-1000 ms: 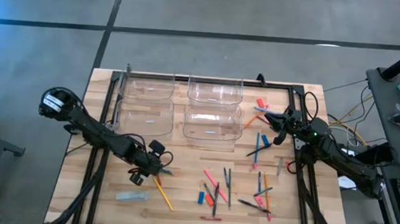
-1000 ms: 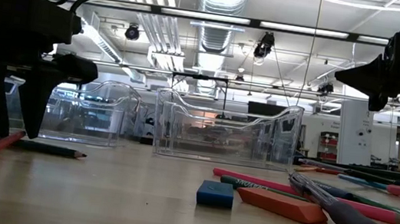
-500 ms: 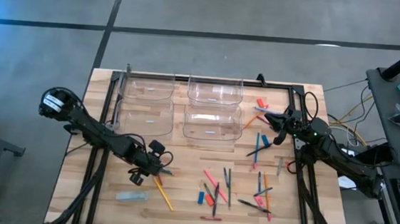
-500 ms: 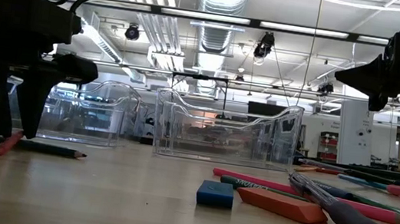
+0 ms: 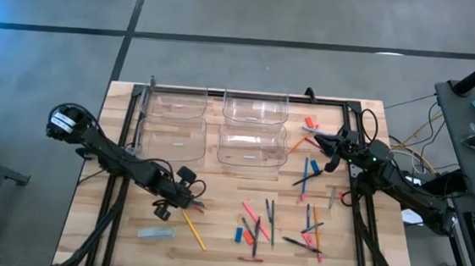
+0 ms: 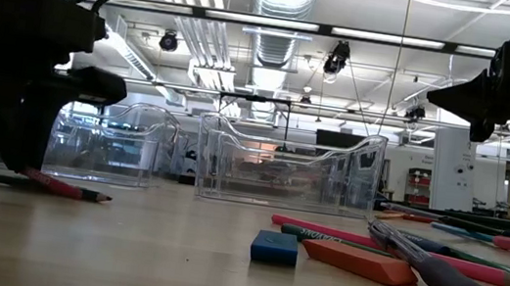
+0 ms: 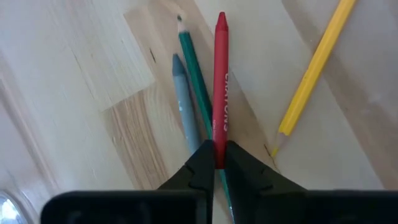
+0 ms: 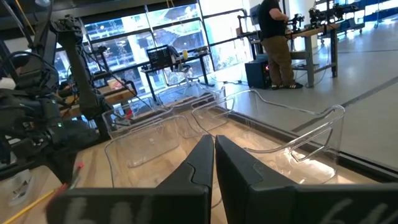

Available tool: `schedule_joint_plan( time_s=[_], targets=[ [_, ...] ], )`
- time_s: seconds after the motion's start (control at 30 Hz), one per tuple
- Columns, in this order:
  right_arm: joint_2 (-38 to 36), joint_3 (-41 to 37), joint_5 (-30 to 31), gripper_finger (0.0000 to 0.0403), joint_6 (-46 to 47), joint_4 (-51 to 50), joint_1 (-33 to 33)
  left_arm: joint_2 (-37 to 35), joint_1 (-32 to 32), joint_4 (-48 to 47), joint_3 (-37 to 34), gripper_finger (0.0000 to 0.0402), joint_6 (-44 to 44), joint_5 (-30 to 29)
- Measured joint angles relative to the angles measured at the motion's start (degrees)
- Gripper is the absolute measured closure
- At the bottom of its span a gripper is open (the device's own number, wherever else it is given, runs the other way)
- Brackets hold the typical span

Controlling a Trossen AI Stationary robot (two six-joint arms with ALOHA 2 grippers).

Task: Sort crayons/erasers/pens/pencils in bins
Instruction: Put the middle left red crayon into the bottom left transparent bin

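1. High view: a wooden table (image 5: 119, 234) on grey floor; four bins (image 5: 253, 144) at 12 o'clock, pens, pencils and erasers scattered at 5. The left gripper (image 5: 191, 202), at 8, is down on the wood; the right gripper (image 5: 318, 140) waits at 2.
2. Low view: a blue eraser (image 6: 274, 247) lies in front.
3. Left wrist view: fingers (image 7: 200, 163) clamped on a red crayon (image 7: 220, 115), beside a green pencil (image 7: 194, 78).
4. Right wrist view: fingers (image 8: 198, 163) pressed together, empty; a person (image 8: 272, 34) stands behind.
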Motion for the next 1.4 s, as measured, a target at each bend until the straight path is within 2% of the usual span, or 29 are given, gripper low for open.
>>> schedule_joint_plan(
  time_s=[0.2, 0.37, 0.5, 0.63, 0.83, 0.97, 1.2, 1.4],
  targets=[
    [0.0, 0.02, 0.0, 0.0394, 0.0, 0.02, 0.02, -0.1, 0.0, -3.92, 4.62, 0.0394, -0.11, 1.18],
    [0.0, 0.01, 0.0, 0.0394, 0.0, 0.0, 0.01, -2.34, -0.01, -15.48, 11.55, 0.0395, -0.35, 0.53],
    [0.0, 0.01, 0.01, 0.0394, -0.02, 0.02, 0.01, -6.85, -0.04, -23.95, 15.67, 0.0395, -0.42, -5.84],
    [0.0, 0.0, 0.02, 0.0394, 0.0, 0.02, 0.0, -14.64, 0.88, -30.0, 16.2, 0.0395, -0.19, -14.17],
    [0.0, 0.02, 0.01, 0.0394, -0.01, 0.01, 0.01, -28.2, 6.47, -31.03, 12.47, 0.0396, -0.46, -21.88],
    [0.0, 0.0, 0.0, 0.0394, 0.0, 0.0, 0.0, -32.66, 12.37, -31.32, 8.85, 0.0396, -1.58, -24.29],
    [0.0, 0.0, 0.01, 0.0394, 0.0, 0.02, 0.0, -30.73, 21.03, -31.78, 3.92, 0.0394, -0.76, -23.24],
    [0.0, 0.01, 0.0, 0.0394, -0.01, 0.0, 0.01, -25.69, 23.6, -31.45, 4.54, 0.0375, 0.0, -22.2]
  ],
)
